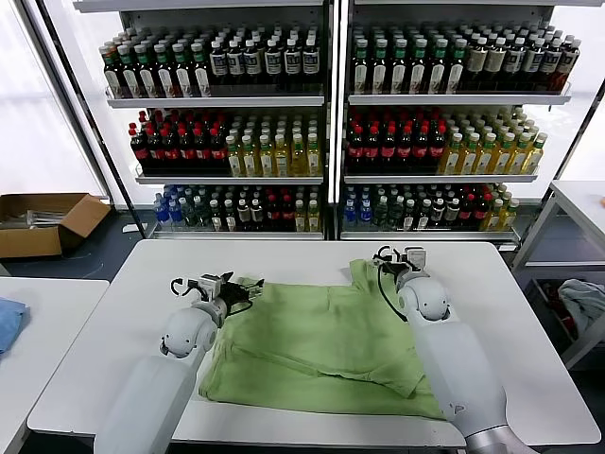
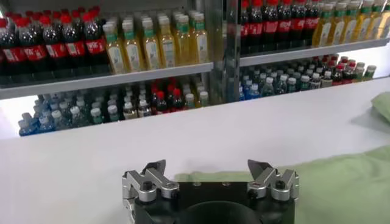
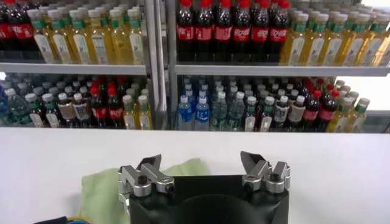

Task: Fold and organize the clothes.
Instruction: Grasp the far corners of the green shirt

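**Ana:** Looking down from the head view, the light green shirt [image 1: 321, 345] lies spread on the white table [image 1: 113, 322], rumpled, running from the centre down to about 5 o'clock near the front edge. I can only make out one garment, and no collar or print from here.

**Ben:** And the grippers?

**Ana:** The left gripper [image 1: 200, 284] sits at about 10 o'clock of the shirt, right at its left sleeve corner, jaws spread wide with nothing between them. The right gripper [image 1: 399, 257] is at about 1 o'clock, over the strip of cloth that sticks up toward the shelves [image 1: 326, 99], also wide open and empty. Both wrist views agree: fingers apart, green fabric just under or behind them.

**Ben:** What could go wrong?

**Ana:** I'd judge the pinch is the risk. The cloth is already doubled and creased near 4 o'clock, so a gripper closing there may catch two layers, and the fold would drag the whole shirt. If one side grabs only a thin edge, it could slip out mid-lift and leave the shirt skewed. Pulling unevenly might also slide it toward the front edge at 6 o'clock.
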